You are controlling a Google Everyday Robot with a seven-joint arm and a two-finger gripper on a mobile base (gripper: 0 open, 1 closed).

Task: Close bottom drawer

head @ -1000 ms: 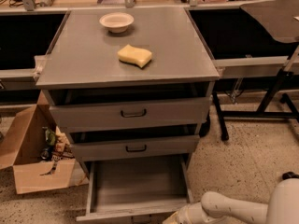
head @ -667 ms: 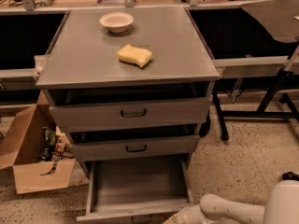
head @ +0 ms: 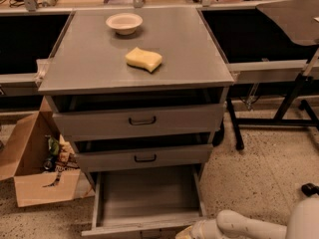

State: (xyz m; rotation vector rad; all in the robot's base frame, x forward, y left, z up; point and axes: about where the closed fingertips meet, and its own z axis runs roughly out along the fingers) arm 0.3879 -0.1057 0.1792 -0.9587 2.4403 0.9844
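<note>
The bottom drawer (head: 148, 197) of the grey metal cabinet (head: 134, 63) stands pulled far out, and its flat grey tray inside is empty. Its front panel (head: 142, 227) runs along the bottom edge of the camera view. My gripper (head: 185, 231) is at the very bottom of the view, right by the right end of that front panel, mostly cut off by the frame edge. My white arm (head: 249, 226) reaches in from the lower right.
The top drawer (head: 139, 121) and the middle drawer (head: 144, 158) each stick out a little. A yellow sponge (head: 143, 59) and a white bowl (head: 124, 22) sit on the cabinet top. An open cardboard box (head: 30, 183) stands on the floor to the left. Black table legs (head: 294, 101) stand to the right.
My arm and gripper have shifted slightly down at the drawer's front panel. The bottom drawer stays pulled out as before.
</note>
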